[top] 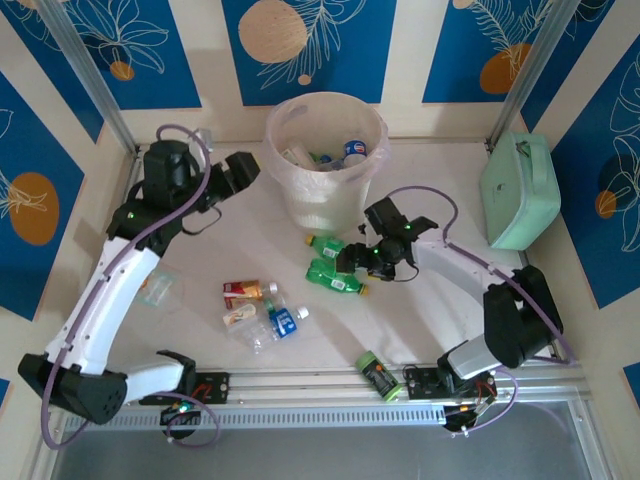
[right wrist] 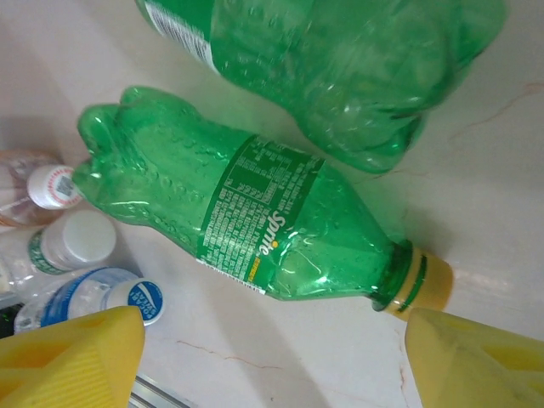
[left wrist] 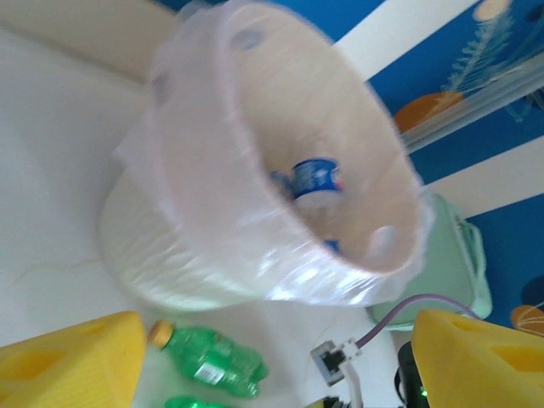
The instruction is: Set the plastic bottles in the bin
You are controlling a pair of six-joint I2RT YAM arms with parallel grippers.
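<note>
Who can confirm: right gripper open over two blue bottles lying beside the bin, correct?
No. The two bottles under the open right gripper are green, not blue; the right wrist view shows it. They do lie beside the bin.

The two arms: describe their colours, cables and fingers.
The left arm and right arm have white shells, black joints and a purple cable looping along each, with small green lights. The left gripper and right gripper are black; wrist views show blocky yellow fingers on both.

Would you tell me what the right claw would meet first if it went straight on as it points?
Most likely the green Sprite bottle, lying on its side just ahead of the right claw.
</note>
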